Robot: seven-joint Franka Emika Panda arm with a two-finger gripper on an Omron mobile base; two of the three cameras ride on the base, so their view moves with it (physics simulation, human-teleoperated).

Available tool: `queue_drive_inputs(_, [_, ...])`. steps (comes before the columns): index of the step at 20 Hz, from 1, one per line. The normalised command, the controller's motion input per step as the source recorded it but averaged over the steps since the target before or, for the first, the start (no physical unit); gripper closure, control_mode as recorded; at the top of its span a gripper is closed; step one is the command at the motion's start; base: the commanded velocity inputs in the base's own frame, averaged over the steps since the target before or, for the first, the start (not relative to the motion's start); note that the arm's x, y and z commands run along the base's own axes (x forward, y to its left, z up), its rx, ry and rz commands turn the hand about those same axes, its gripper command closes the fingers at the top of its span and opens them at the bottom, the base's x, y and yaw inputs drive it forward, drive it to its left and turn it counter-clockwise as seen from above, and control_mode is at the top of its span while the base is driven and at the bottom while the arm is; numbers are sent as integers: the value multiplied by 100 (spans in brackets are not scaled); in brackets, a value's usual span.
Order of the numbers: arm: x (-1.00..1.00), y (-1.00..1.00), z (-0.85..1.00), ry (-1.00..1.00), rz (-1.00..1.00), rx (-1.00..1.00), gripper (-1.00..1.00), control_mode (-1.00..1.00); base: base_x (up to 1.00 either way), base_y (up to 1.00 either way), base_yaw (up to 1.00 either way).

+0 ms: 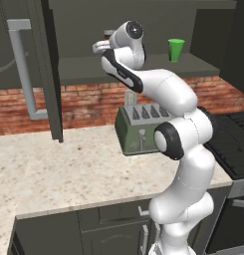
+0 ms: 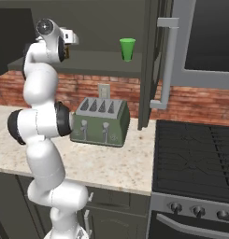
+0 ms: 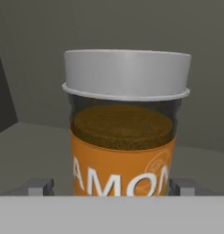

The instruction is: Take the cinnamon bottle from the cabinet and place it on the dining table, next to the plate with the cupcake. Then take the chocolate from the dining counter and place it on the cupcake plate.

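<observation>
Gripper [image 3: 111, 186] up inside the cabinet [image 1: 143, 67], fingers spread either side of the cinnamon bottle [image 3: 125, 123], not clamped; bottle upright on the shelf, left of the green cup [image 1: 176, 50]

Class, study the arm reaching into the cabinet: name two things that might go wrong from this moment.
The cinnamon bottle stands upright between the fingertips, seen low on its label; a grip that low might let it tip when lifted. Pulling back out, the raised arm could swing toward the green cup on the same shelf or the open cabinet door.
</observation>
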Motion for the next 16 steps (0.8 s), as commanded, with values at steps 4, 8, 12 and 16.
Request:
queue_drive_inputs(4, [24, 0, 0, 0, 0, 0, 100, -100, 0, 0, 0])
queue_drive_inputs(8, [7, 0, 0, 0, 0, 0, 100, -100, 0, 0, 0])
queue_drive_inputs(12, [-8, 0, 0, 1, 0, 0, 100, -100, 0, 0, 0])
queue_drive_inputs(16, [-80, 0, -12, -4, 0, 0, 100, -100, 0, 0, 0])
